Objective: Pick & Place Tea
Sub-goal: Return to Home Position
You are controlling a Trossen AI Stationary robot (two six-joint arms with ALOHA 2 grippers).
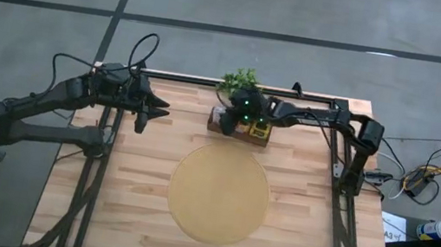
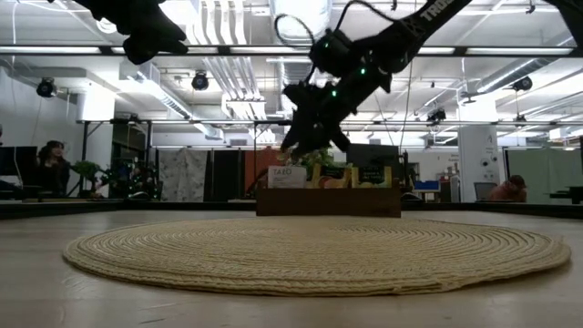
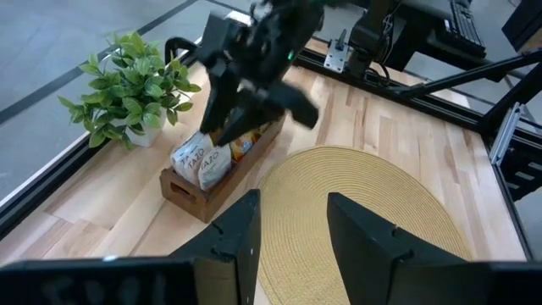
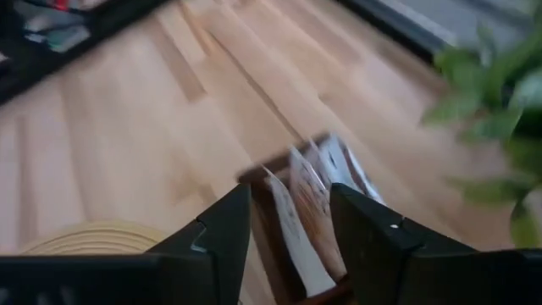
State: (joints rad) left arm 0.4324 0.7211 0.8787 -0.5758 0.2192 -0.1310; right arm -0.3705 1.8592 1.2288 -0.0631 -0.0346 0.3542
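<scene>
Above brown wooden organizer [image 3: 203, 200]: right gripper [image 3: 254, 108] wide, empty, high enough to spare upright white tea packets [image 3: 200, 158]; left gripper [image 1: 154, 114] wide, aside.

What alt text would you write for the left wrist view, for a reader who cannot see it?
The right gripper hovers open above a wooden organizer holding tea packets. A small green plant stands beside it, a round woven mat lies nearer, and the left gripper, open, fills the foreground.

Left end effector [image 1: 161, 108] raised high, jaws parted, empty. Right end effector [image 1: 227, 123] tilted downward, jaws parted, arm outstretched.
</scene>
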